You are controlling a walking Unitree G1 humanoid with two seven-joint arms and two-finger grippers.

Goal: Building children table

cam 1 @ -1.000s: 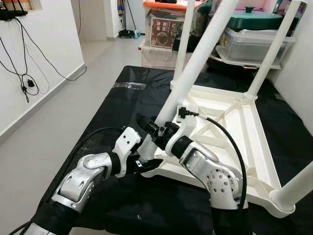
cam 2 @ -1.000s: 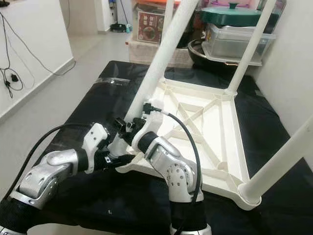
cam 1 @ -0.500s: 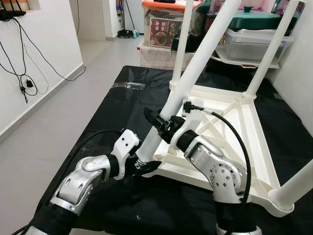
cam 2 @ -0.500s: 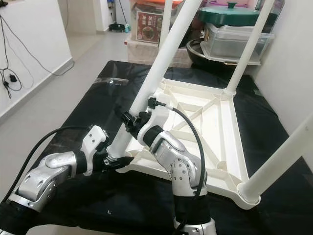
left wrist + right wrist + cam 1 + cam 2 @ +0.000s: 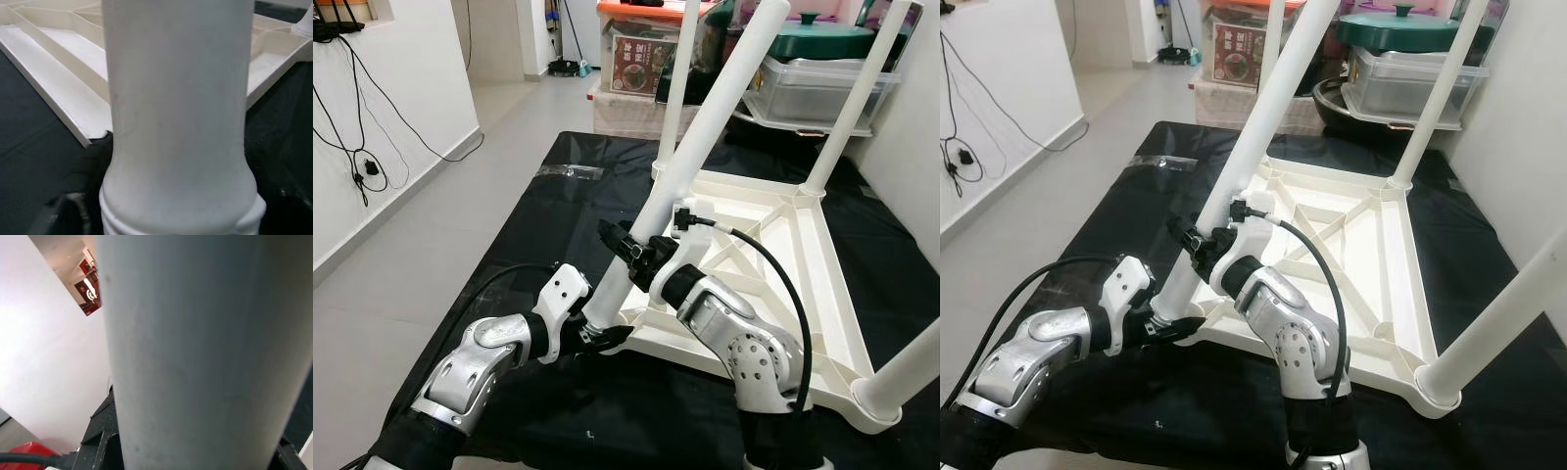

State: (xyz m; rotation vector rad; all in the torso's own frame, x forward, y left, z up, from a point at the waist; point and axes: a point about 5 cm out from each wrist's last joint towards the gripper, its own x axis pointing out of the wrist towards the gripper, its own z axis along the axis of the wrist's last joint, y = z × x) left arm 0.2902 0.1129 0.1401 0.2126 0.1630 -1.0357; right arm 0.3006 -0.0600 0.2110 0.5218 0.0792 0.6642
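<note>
Both claws are gripping the tilted white table leg (image 5: 690,157). Left claw (image 5: 597,335) is clamping its base at the upturned tabletop (image 5: 783,245) corner, right claw (image 5: 631,253) holding just above.

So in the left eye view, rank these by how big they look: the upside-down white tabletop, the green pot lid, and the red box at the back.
1. Upside-down white tabletop, clearly largest.
2. Green pot lid.
3. Red box, smallest, though both sit far back and partly hidden, so this order is unsure.

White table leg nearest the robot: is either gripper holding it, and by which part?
Both. The left gripper grips the leg at its base by the tabletop's near corner; the right gripper clamps the shaft just above.
</note>
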